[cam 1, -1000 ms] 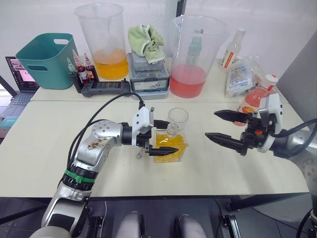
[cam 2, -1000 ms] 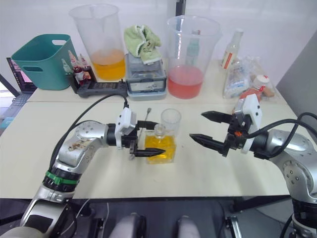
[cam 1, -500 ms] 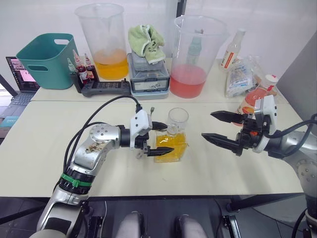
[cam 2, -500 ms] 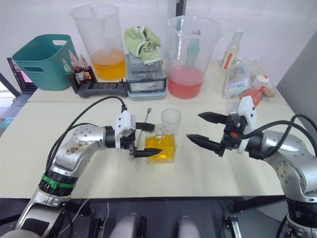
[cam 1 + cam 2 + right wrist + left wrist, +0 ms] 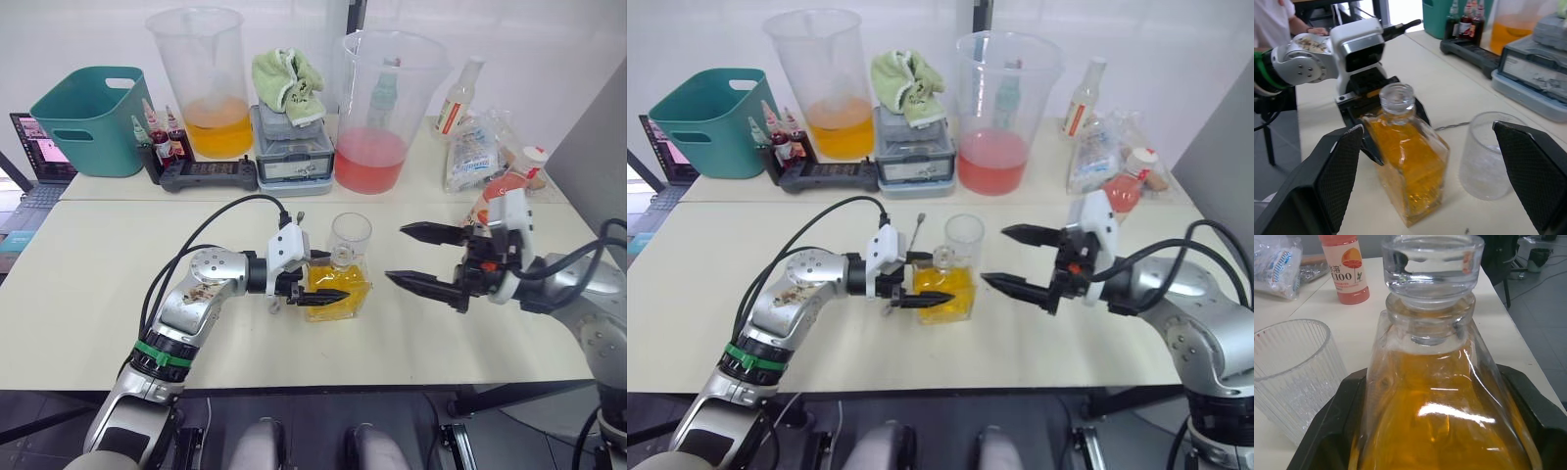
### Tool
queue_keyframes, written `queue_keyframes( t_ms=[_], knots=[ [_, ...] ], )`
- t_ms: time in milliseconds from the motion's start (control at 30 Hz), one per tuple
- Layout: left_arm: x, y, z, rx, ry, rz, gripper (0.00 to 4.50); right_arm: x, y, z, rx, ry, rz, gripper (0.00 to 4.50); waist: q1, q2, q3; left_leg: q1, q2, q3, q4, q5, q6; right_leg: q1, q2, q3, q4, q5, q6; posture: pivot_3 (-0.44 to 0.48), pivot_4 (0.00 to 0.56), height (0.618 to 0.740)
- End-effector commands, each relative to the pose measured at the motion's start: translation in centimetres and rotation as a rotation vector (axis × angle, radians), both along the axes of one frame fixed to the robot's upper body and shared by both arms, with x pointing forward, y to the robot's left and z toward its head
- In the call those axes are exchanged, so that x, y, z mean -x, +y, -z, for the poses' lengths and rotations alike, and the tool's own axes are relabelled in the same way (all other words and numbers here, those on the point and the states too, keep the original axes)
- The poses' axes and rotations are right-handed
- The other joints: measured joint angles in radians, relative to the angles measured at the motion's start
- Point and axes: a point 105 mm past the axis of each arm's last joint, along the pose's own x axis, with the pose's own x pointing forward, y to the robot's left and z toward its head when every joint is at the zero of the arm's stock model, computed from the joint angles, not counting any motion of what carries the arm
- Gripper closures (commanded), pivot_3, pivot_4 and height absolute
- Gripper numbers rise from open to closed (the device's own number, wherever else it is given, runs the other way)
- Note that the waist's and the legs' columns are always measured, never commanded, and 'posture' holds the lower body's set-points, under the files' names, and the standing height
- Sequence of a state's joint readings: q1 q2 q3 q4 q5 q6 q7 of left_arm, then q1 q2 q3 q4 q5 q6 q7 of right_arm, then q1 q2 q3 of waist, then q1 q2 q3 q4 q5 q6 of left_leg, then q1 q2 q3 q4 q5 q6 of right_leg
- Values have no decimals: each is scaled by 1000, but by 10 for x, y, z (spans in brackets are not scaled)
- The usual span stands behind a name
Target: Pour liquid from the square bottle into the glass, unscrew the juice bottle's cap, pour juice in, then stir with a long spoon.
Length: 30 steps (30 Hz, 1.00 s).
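Note:
The square bottle [image 5: 340, 287], holding yellow liquid and stoppered, stands mid-table with my left gripper [image 5: 333, 275] shut on its body, one black finger on each side. Just behind it, touching or nearly so, stands the empty glass [image 5: 351, 235]. To the right of both, my right gripper [image 5: 395, 254] hovers open, fingers spread wide and pointing at the bottle with a small gap. The juice bottle [image 5: 1123, 188], pink with a white cap [image 5: 1142, 155], stands upright behind the right arm. The long spoon [image 5: 918, 227] lies on the table behind the left gripper.
Along the back stand a beaker with orange liquid [image 5: 208, 83], a beaker with pink liquid [image 5: 384, 113], a grey box with a green cloth [image 5: 292, 142], a teal bin [image 5: 91, 117], a black controller [image 5: 208, 174], small dye bottles [image 5: 162, 132] and a crinkled bag [image 5: 475, 147].
My right gripper has moved left, closer to the square bottle and glass, still open. The left gripper has just closed on the bottle, which has not moved.

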<state>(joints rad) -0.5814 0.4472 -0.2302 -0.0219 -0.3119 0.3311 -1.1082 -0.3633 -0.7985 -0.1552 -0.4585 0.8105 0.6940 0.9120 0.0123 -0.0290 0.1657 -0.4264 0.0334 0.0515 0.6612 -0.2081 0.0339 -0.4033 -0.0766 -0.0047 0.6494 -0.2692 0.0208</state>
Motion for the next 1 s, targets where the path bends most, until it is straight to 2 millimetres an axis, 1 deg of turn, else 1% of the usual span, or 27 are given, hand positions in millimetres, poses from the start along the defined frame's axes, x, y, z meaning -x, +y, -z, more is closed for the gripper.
queue_keyframes(
  t_ms=[33, 133, 300, 467, 567, 800, 833, 933, 1000],
  knots=[
    [2, -3, -11, 10, -53, 24, 1696, 3, 21, -6, 24, -24, -65, 0, 0, 0, 0, 0, 0, 0, 0, 0, 0, 0, 0, 0, 0, 0, 0, 0, 150, 740],
    [3, -3, -9, -3, -56, 29, 1696, -2, 31, -4, 54, -31, -72, 0, 1, 0, 0, 0, 0, 0, 0, 0, 0, 0, 0, 0, 0, 0, 0, 0, 150, 740],
    [4, -4, -7, -28, -61, 34, 1696, -10, 53, -5, 72, -70, -102, 0, 0, 0, 0, 0, 0, 0, 0, 0, 0, 0, 0, 0, 1, 0, 0, 0, 150, 740],
    [3, -4, -8, -26, -63, 28, 1696, -18, 59, -6, 105, -104, -86, 0, 1, 0, 0, 0, -1, 0, 0, 0, 0, 0, 0, 1, 1, 0, 0, 0, 150, 740],
    [2, -3, -9, -26, -66, 22, 1696, -20, 60, -7, 103, -108, -83, 817, 0, 0, 0, 0, -1, 0, 0, 0, 0, -1, 0, 1, 3, 0, 0, 0, 150, 740],
    [1, -3, -13, -12, -75, 11, 1696, -25, 60, -6, 118, -121, -73, 3216, 0, 0, 0, 1, -1, 0, 0, 0, 0, -1, 0, 2, 7, 0, 0, 0, 150, 740],
    [0, -4, -14, -12, -76, 12, 1696, -25, 60, -5, 120, -121, -75, 3447, 0, 0, 0, 1, -1, 0, 0, 0, 0, -1, 0, 2, 7, 0, 0, 0, 150, 740],
    [0, -4, -14, -14, -79, 13, 1696, -24, 61, -6, 105, -115, -88, 3445, 0, 0, 0, 1, -1, 0, 1, 0, 0, -1, 0, 2, 7, 0, 0, 0, 150, 740],
    [-1, -4, -14, -29, -97, 10, 1696, -16, 64, -17, 27, -98, -140, 3445, 0, 0, 0, 1, -1, 0, 1, 0, 0, -1, 0, 2, 7, 0, 0, 0, 150, 740]
  ],
)
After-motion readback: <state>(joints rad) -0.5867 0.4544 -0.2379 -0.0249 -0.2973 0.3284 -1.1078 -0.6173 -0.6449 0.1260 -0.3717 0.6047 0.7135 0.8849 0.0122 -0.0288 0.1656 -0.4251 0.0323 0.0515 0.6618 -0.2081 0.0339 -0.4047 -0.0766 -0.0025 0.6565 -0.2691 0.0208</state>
